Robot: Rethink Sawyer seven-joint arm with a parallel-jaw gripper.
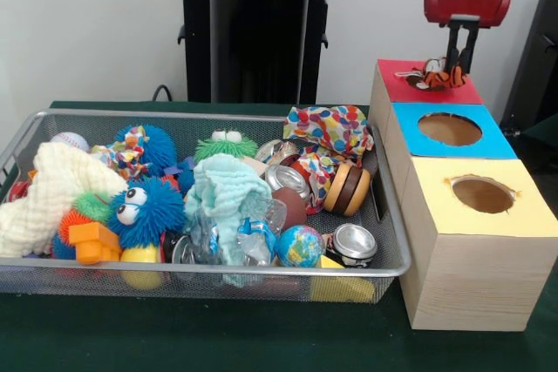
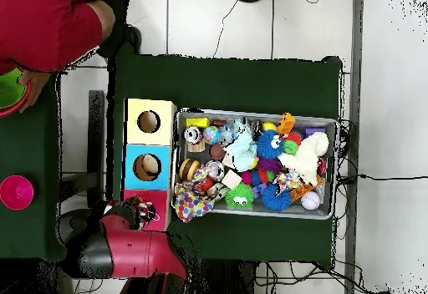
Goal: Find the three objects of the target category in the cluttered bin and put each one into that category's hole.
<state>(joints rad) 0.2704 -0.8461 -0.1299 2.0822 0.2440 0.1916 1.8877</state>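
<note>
While gripped over the red-topped box (image 1: 410, 80), orange striped toy (image 1: 440, 74), no legible writing.

A glossy red, rounded wrist housing under a black cylinder, ending in a gripper (image 1: 460, 48) with two slim black fingers (image 1: 452, 44).

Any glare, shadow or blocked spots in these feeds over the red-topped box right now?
Front view: even light, no glare; the gripper and an orange striped toy cover the red-topped box, so its hole is hidden. Overhead view: the arm covers part of that box; the blue-topped box's hole shows clearly.
</note>
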